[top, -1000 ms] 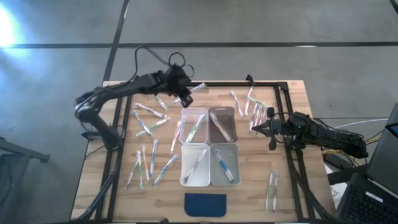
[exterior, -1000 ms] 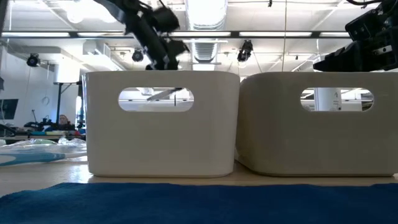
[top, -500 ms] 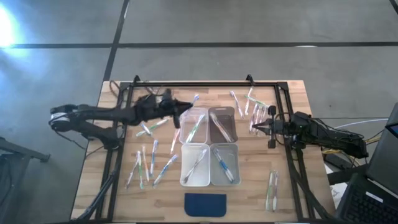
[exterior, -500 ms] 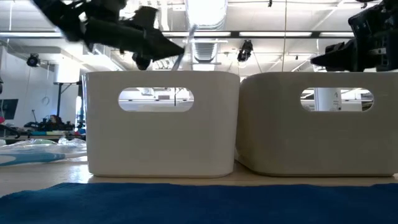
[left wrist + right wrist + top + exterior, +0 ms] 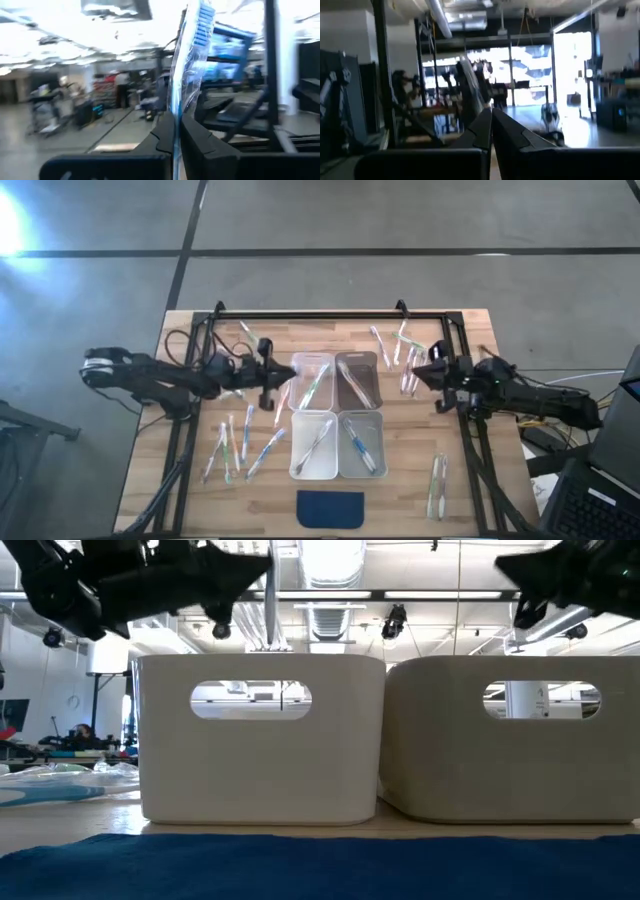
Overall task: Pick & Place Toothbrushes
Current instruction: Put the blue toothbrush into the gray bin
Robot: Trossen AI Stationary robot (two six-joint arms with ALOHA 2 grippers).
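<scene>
High view: left gripper (image 5: pixel 274 376), clenched on 1 toothbrush (image 5: pixel 187 75), has swung up beside the bins (image 5: pixel 312 360), ready to drop; right gripper (image 5: pixel 432 372) is empty.

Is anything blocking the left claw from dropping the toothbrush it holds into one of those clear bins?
Nothing visible. The left gripper is shut on a toothbrush, held upright just left of the far-left bin. That bin is open-topped, with only a few toothbrushes inside.

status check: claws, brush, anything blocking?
Left claw shut on blue toothbrush, left of the bins. Right claw shut on nothing, right of them. Nothing blocking.
</scene>
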